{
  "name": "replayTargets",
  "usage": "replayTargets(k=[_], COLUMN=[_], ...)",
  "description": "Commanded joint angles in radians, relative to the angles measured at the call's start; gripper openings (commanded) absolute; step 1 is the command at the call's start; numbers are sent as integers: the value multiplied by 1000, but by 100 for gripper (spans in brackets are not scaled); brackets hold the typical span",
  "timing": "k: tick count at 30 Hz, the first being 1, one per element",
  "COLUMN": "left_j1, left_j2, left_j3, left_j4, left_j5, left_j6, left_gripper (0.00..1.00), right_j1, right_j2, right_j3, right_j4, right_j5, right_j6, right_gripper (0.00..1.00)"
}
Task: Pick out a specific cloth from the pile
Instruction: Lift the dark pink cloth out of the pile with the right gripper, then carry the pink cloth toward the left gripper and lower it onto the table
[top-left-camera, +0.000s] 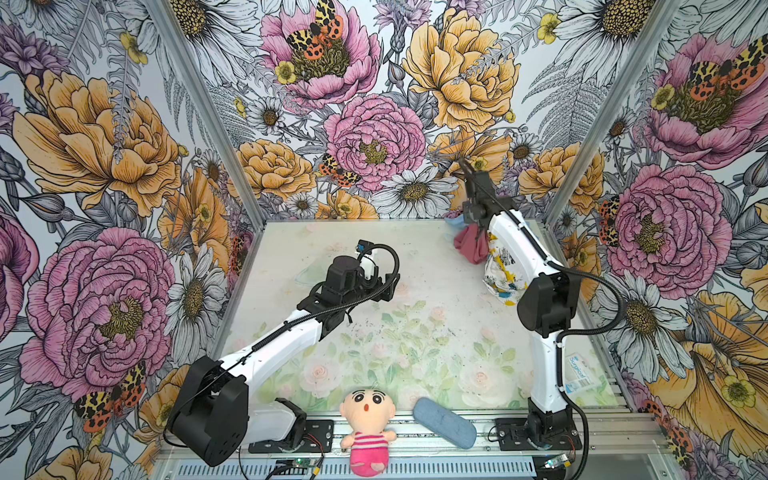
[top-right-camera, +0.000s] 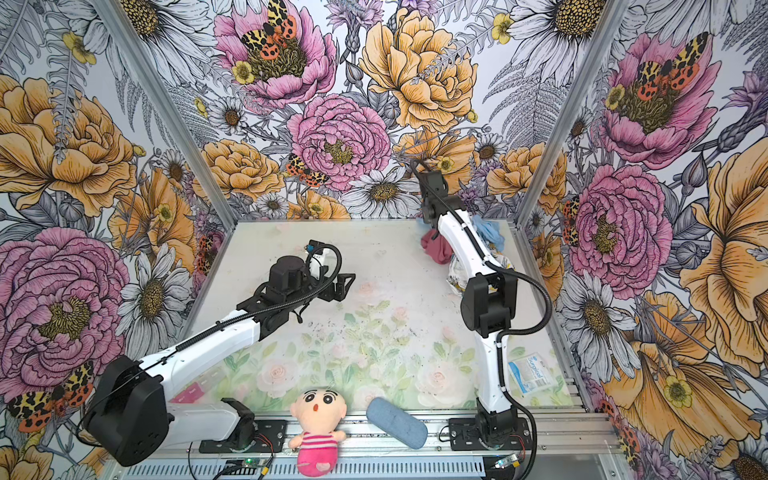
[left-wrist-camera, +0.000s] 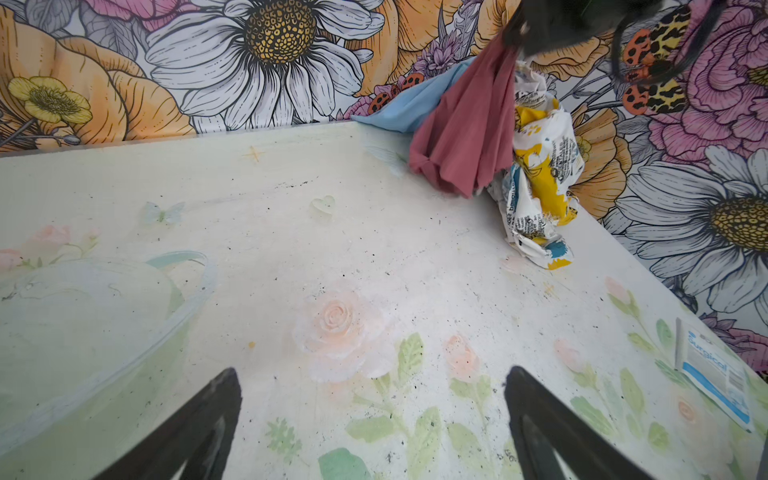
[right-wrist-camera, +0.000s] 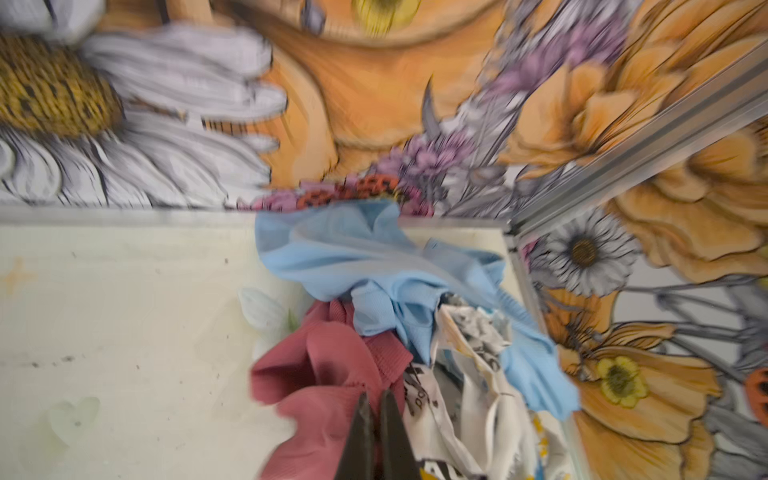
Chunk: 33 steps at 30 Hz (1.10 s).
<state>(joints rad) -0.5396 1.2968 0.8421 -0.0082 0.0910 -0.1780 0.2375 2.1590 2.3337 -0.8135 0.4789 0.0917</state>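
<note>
Right wrist view: the thin dusty rose-red fabric cloth (right-wrist-camera: 324, 374) is gripped by the clenched right end effector (right-wrist-camera: 377, 401) at the table's (right-wrist-camera: 104, 332) far right corner, apparently to be drawn off the pile of light blue and printed cloths (right-wrist-camera: 374, 257).

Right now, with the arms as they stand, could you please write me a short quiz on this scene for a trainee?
1. True or false: the left gripper is open and empty.
2. The right gripper is shut on a cloth of which colour? A light blue; B rose-red; C white with print.
3. Fill in: the pile lies in the table's far ____ corner.
Key: 1 true; 2 B; 3 right.
</note>
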Motion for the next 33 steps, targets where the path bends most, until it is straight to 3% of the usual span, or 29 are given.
replayTargets(k=[1, 5, 7, 13, 20, 27, 33], left_j1=[-13, -17, -19, -19, 33, 129, 198], left_j2=[4, 2, -2, -56, -249, -494, -673], left_j3=[-14, -15, -15, -28, -77, -151, -235], left_j4=[43, 51, 52, 51, -52, -221, -268], left_j5=[16, 15, 15, -20, -149, -291, -397], left_j6=[-14, -14, -12, 16, 12, -70, -83], left_gripper=[99, 99, 99, 99, 99, 99, 99], right_j1=[-6, 39, 66, 146, 222, 330, 388], right_j2=[-93, -62, -69, -111, -47, 51, 139], right_j3=[224, 513, 578, 568, 560, 561, 540], right_j4=[48, 54, 74, 109, 136, 232, 247], right_j5=[39, 16, -23, -199, -474, -542, -578], right_j6=[-121, -201, -206, -126, 49, 130, 194], right_gripper=[0, 0, 0, 0, 0, 0, 0])
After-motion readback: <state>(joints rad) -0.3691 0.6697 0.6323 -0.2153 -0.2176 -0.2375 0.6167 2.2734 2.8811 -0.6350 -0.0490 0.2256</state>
